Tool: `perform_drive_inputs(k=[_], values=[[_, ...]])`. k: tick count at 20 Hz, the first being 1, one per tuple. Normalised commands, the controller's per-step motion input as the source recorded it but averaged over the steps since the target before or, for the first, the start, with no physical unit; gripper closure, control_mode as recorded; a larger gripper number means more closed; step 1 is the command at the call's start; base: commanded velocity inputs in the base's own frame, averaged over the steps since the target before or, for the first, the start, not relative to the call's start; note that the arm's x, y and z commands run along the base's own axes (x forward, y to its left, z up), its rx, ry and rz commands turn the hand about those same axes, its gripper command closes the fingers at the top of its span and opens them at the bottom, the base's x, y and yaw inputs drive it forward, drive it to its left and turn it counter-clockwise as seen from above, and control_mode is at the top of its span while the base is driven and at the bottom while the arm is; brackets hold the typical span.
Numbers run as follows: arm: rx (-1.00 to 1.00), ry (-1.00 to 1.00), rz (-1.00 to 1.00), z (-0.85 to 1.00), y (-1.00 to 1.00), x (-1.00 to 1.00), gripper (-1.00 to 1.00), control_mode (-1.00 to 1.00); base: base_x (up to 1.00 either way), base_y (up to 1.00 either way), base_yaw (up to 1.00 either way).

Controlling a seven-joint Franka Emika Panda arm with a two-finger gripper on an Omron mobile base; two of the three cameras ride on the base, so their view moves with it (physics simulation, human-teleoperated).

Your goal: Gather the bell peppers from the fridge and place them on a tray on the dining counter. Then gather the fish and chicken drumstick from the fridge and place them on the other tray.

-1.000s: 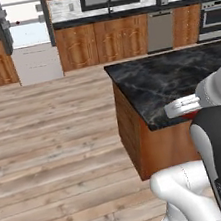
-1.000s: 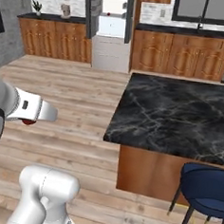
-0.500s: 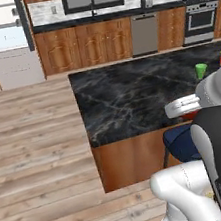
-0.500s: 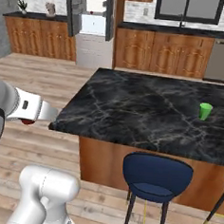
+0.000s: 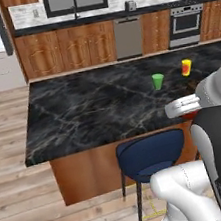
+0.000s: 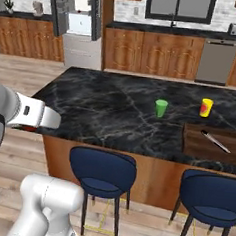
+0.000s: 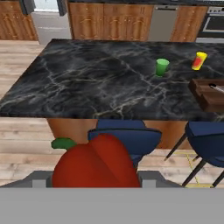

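Red and glossy, the bell pepper (image 7: 94, 162) sits at the lower left of the hand view, its green stem poking out to the left, and it is clamped between the gripper (image 7: 92, 181) fingers, which stand part-way apart, pinching the pepper's body. It rides there, low and close to the robot, because it is being carried across the room; a tucked-in load (my reading) is steadier while the base drives.

Moving right in that view, the black marble dining counter (image 7: 105, 87) spans the middle, with a blue stool (image 7: 124, 138) tucked under its near edge. Further right stand a green cup (image 7: 162, 67) and a yellow cup (image 7: 199, 61), and at the far right edge a dark wooden tray (image 7: 210, 94) with a knife on it, seemingly the drop-off spot.

In the right base view the fridge (image 6: 80, 21) stands open at the upper left, well apart from the counter.

Compared with a second ago, the whole scene has slid left in both base views: the base has driven, so the counter now fills the frame centre and the cups and tray have come into sight. The grip looks unchanged.
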Motion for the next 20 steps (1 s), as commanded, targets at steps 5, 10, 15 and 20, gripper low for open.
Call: perform_drive_inputs(k=[5, 10, 15, 20], values=[[0.00, 0.00, 0.00, 0.00, 0.00, 0.00, 1.00, 1.00, 0.00, -1.00, 0.00], [0.00, 0.00, 0.00, 0.00, 0.00, 0.00, 1.00, 1.00, 0.00, -1.00, 0.00], [0.00, 0.00, 0.00, 0.00, 0.00, 0.00, 1.00, 1.00, 0.00, -0.98, 0.00], [0.00, 0.00, 0.00, 0.00, 0.00, 0.00, 1.00, 1.00, 0.07, -0.63, 0.00]])
